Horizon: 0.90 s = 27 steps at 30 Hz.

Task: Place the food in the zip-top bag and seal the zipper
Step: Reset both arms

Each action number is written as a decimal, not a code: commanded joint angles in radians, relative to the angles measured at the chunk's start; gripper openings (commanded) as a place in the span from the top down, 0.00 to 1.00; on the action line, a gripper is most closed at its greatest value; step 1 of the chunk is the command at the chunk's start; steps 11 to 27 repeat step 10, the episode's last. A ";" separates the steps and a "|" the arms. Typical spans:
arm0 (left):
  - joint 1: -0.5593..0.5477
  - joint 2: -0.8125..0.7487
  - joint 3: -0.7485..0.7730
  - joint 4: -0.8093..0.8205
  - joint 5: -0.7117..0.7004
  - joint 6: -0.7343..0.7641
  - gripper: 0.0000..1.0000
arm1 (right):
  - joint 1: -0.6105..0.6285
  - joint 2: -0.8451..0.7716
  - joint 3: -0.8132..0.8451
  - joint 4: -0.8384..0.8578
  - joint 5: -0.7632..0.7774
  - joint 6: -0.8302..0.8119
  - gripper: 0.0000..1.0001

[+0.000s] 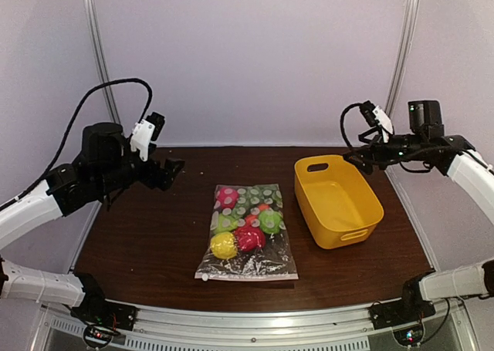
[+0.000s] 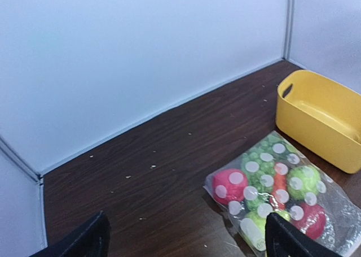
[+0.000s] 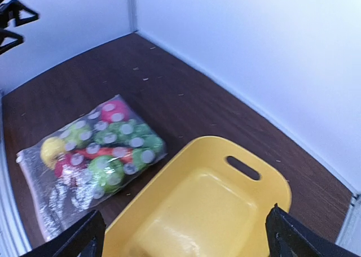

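The zip-top bag (image 1: 247, 231) lies flat in the middle of the table, and the food is inside it: a pink piece (image 1: 226, 197), green pieces (image 1: 270, 221), a red piece (image 1: 248, 237) and a yellow piece (image 1: 224, 245). The zipper (image 1: 248, 275) runs along the bag's near edge. The bag also shows in the left wrist view (image 2: 276, 183) and the right wrist view (image 3: 96, 155). My left gripper (image 1: 168, 172) (image 2: 189, 237) is open and empty, raised left of the bag. My right gripper (image 1: 361, 158) (image 3: 186, 231) is open and empty, raised above the basket's far end.
A yellow plastic basket (image 1: 370, 189) stands empty to the right of the bag; it also shows in the left wrist view (image 2: 316, 121) and the right wrist view (image 3: 169, 166). White walls enclose the dark wooden table (image 1: 147, 235) at the back and sides.
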 commanded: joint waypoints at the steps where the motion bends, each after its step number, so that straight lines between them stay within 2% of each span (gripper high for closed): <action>1: 0.001 -0.012 0.011 0.092 -0.264 -0.025 0.02 | -0.067 -0.120 -0.162 0.407 0.311 0.340 0.00; 4: 0.002 -0.037 -0.030 0.119 -0.320 -0.014 0.02 | -0.069 -0.161 -0.209 0.463 0.486 0.412 0.00; 8: 0.002 -0.096 -0.117 0.179 -0.362 -0.017 0.02 | -0.070 -0.215 -0.260 0.495 0.573 0.401 0.00; 27: 0.002 -0.123 -0.149 0.201 -0.367 -0.018 0.02 | -0.071 -0.232 -0.291 0.509 0.565 0.406 0.01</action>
